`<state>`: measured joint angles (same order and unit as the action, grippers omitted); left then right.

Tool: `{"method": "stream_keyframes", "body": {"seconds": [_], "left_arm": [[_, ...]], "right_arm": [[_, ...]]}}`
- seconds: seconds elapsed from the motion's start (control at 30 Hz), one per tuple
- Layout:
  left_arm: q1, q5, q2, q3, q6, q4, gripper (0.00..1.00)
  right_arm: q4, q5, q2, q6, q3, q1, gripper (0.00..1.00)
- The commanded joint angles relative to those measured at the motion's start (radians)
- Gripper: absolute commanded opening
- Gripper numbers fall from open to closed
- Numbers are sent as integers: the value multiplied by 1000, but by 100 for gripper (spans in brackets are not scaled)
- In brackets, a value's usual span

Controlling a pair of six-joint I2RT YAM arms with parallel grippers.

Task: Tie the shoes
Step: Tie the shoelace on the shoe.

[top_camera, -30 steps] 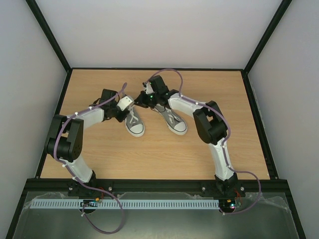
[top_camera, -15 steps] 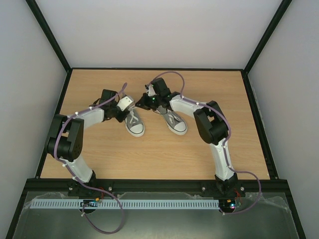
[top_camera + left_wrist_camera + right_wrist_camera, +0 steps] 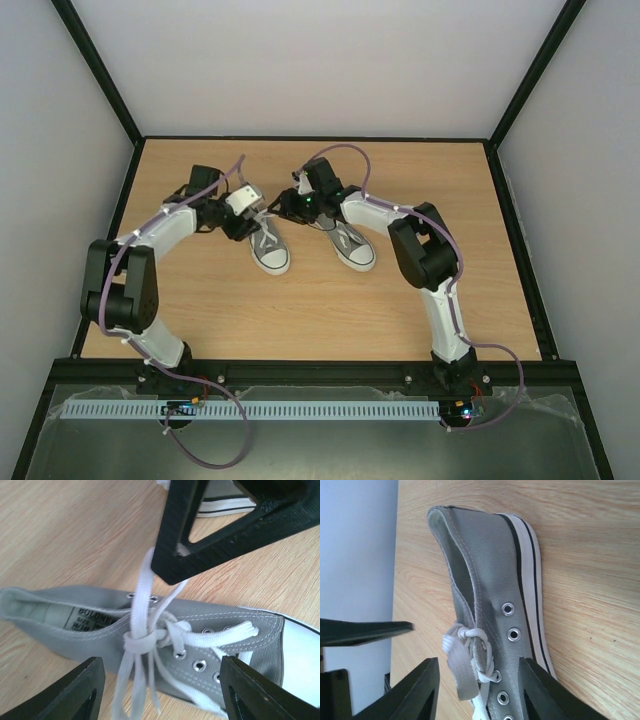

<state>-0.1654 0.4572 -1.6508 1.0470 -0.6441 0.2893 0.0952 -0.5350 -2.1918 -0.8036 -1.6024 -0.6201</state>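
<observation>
Two small grey shoes with white laces stand side by side on the wooden table, the left shoe [image 3: 270, 247] and the right shoe [image 3: 346, 241]. Both grippers hang over the heel end of the left shoe. My left gripper [image 3: 254, 211] [image 3: 162, 692] is open above the shoe [image 3: 90, 630], and the tied lace knot [image 3: 142, 641] with its loose ends lies below the jaws, free of them. My right gripper [image 3: 286, 205] [image 3: 477, 695] is open too, straddling the shoe's [image 3: 485, 560] eyelet row, with the knot [image 3: 468, 634] and a lace loop between the fingers, ungripped.
The right gripper's black body [image 3: 225, 525] hangs close above the laces in the left wrist view. The other shoe's sole [image 3: 225, 504] shows behind it. Black frame rails [image 3: 315, 139] and white walls border the table [image 3: 430, 300].
Both grippers have gone from shut to open and let go of the laces. The left arm has risen a little. The right gripper has barely shifted.
</observation>
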Motion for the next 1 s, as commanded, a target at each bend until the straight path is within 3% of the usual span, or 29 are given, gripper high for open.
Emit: {"method": "stream_keyframes", "body": {"seconds": [0.0, 0.13, 0.3, 0.43, 0.83, 0.9, 0.97], "left_arm": [[63, 83, 44, 85, -46, 162, 67], [129, 96, 45, 121, -39, 229, 68], [184, 66, 24, 88, -45, 243, 58], [190, 60, -35, 63, -53, 237, 62], [166, 57, -178, 59, -95, 173, 66], [165, 58, -188, 61, -94, 154, 60], [165, 67, -193, 66, -91, 138, 41]], "right_arm": [[-54, 37, 48, 25, -5, 9, 49], [-87, 84, 82, 60, -2, 24, 53], [-80, 36, 111, 113, -17, 26, 53], [-155, -5, 39, 126, -102, 7, 53], [-145, -24, -37, 86, -112, -13, 49], [-131, -28, -28, 81, -89, -13, 43], [-120, -32, -19, 77, -72, -15, 30]]}}
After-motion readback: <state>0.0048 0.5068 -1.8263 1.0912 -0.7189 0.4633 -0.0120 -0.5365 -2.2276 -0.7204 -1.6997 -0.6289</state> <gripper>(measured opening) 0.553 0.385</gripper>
